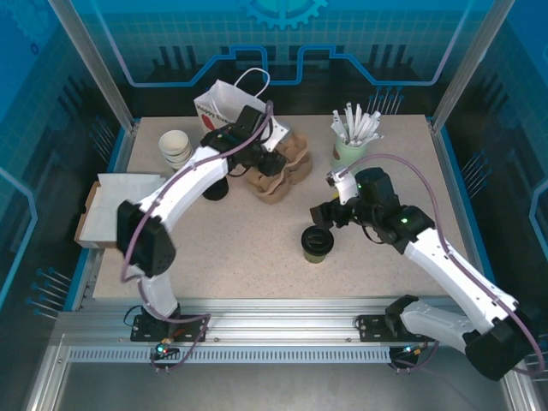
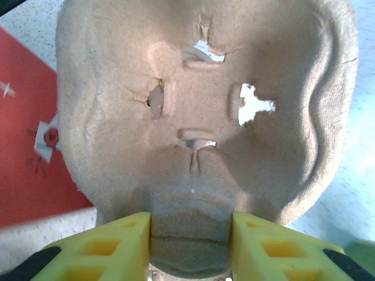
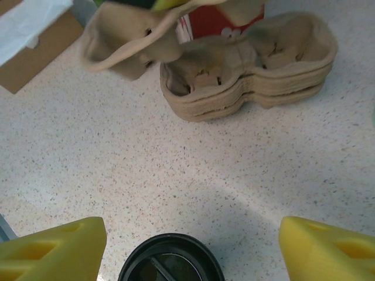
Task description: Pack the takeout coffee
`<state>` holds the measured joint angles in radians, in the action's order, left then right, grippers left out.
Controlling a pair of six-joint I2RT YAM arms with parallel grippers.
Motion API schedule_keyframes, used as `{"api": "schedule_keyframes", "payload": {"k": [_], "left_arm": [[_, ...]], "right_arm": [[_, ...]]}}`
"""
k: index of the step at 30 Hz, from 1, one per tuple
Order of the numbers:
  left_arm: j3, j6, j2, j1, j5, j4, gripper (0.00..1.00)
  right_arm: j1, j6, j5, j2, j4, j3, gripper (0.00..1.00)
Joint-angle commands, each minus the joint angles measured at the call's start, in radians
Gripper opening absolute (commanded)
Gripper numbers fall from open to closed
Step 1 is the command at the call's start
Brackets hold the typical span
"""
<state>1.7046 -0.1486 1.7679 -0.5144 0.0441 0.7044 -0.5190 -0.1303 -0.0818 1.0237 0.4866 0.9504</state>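
Note:
The takeout coffee (image 1: 317,243), a dark olive cup with a black lid (image 3: 171,260), stands upright mid-table. My right gripper (image 1: 328,216) (image 3: 190,231) is open. Its yellow fingers are spread wide on either side of the lid, touching nothing. My left gripper (image 1: 261,167) (image 2: 190,234) is shut on the middle of a brown pulp cup carrier (image 2: 199,105) (image 3: 126,41). That carrier is raised and tilted, just left of the carrier stack (image 3: 246,64) (image 1: 295,158). The red-and-white bag (image 1: 224,103) (image 3: 225,14) stands behind the stack.
A stack of white paper cups (image 1: 176,147) sits at the back left. A mint-green cup of white sticks (image 1: 351,145) stands at the back right. A cardboard box with white napkins (image 1: 107,210) (image 3: 29,41) lies at the left edge.

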Motion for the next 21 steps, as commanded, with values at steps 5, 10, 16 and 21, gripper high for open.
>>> {"api": "schedule_keyframes", "payload": {"k": [5,10,16,21], "left_arm": [[-0.459,0.138,-0.338,-0.107,-0.082,-0.101,0.38],[-0.689,0.235,-0.483,-0.172,-0.125,-0.101,0.37],[-0.839,0.292,-0.476,-0.281,-0.153,-0.13,0.37],[-0.849,0.288,-0.382,-0.343,-0.16,-0.169,0.37]], "right_arm": [[-0.012,0.007,0.049,-0.081,0.082,0.045,0.78],[-0.012,0.012,0.045,-0.07,0.08,0.043,0.78],[-0.012,0.008,0.037,-0.04,0.068,0.033,0.78],[-0.012,0.007,0.041,-0.033,0.073,0.031,0.77]]}}
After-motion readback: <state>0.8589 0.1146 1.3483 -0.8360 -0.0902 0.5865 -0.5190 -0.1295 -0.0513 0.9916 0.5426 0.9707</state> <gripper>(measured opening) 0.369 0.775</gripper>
